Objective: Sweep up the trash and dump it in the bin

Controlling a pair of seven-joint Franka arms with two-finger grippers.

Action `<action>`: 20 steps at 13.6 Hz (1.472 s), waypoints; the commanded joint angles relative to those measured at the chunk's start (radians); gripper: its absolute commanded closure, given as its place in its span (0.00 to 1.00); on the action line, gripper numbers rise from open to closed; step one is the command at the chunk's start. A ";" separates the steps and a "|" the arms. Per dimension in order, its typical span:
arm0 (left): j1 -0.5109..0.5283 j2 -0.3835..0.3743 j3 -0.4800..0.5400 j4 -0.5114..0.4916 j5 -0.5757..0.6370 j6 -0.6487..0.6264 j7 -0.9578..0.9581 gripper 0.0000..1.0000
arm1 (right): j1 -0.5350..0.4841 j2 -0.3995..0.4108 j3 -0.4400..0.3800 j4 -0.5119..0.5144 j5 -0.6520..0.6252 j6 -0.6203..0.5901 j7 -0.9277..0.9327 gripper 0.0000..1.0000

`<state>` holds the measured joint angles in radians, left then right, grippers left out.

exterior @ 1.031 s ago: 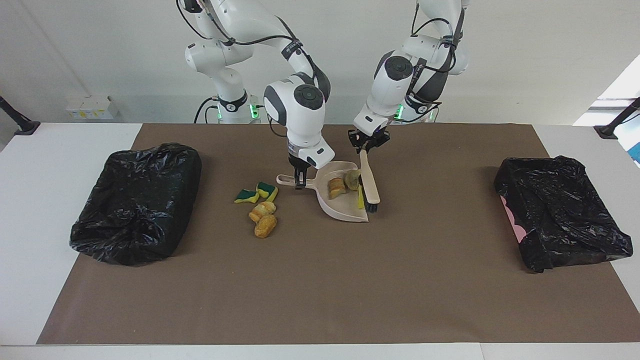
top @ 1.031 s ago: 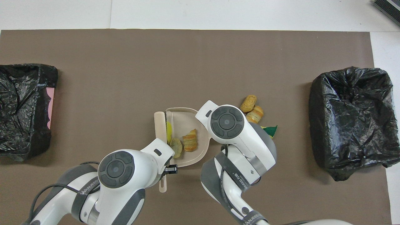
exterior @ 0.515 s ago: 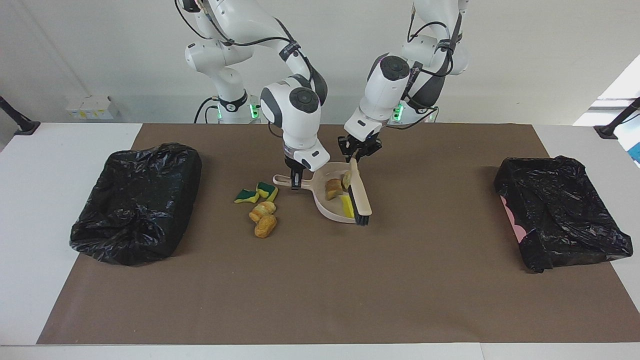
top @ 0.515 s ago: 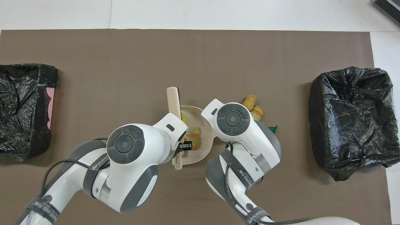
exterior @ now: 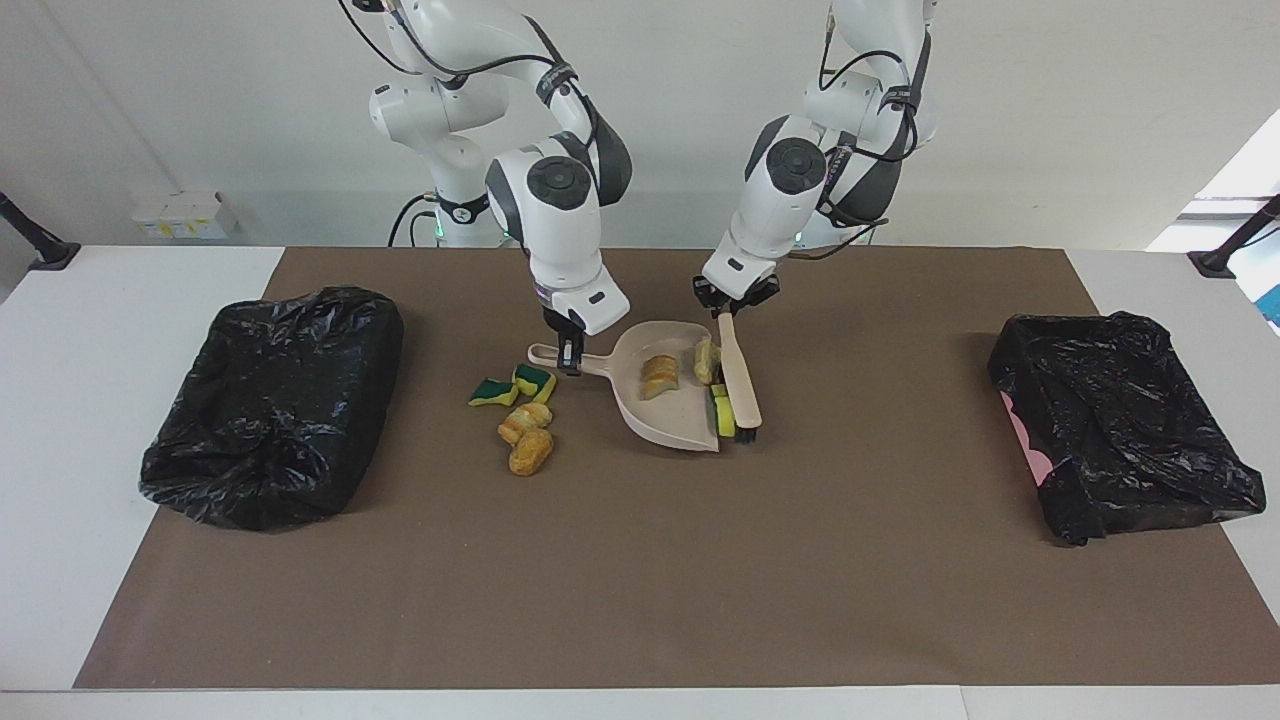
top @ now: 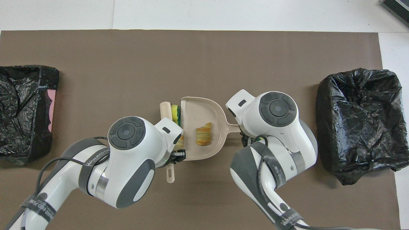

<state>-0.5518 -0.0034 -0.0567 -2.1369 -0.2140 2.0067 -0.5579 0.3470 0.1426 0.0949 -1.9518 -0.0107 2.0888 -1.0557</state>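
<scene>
Facing view, from my console: my right pincer [exterior: 570,358] is pinched on the handle of the beige dustpan [exterior: 668,402], which sits mid-worktop on the brown mat [exterior: 640,560]. My left pincer [exterior: 728,309] is clamped on the handle of the brush [exterior: 741,375], whose bristle head lies beside the pan's open edge. Of the trash, a tan chunk [exterior: 659,376] lies in the pan, a green-backed sponge piece [exterior: 721,412] is wedged between brush and pan edge, and four scraps [exterior: 522,420] lie on the mat beside the pan, toward the right arm's end. Black-lined bins [exterior: 272,402] stand at both ends.
</scene>
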 commanded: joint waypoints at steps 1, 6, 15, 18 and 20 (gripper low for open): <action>0.010 -0.047 -0.006 -0.044 0.002 -0.013 -0.007 1.00 | -0.031 -0.046 0.009 -0.030 0.037 0.002 -0.047 1.00; 0.015 -0.049 -0.008 -0.052 0.001 -0.005 0.004 1.00 | -0.036 -0.063 0.008 -0.059 0.040 0.002 -0.052 1.00; 0.022 -0.030 -0.009 -0.006 0.002 -0.023 0.003 1.00 | -0.014 -0.057 0.005 -0.116 -0.015 0.060 0.002 1.00; 0.056 -0.047 -0.006 -0.049 0.057 -0.039 0.007 1.00 | 0.009 -0.058 0.005 -0.105 -0.092 0.028 0.009 1.00; 0.062 -0.066 -0.008 -0.101 0.058 -0.029 0.035 1.00 | 0.013 -0.058 0.006 -0.104 -0.116 0.010 0.020 1.00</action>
<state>-0.5038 -0.0232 -0.0598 -2.1744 -0.1733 1.9813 -0.5458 0.3570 0.0945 0.0979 -2.0524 -0.0909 2.1183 -1.0644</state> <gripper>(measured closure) 0.744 0.687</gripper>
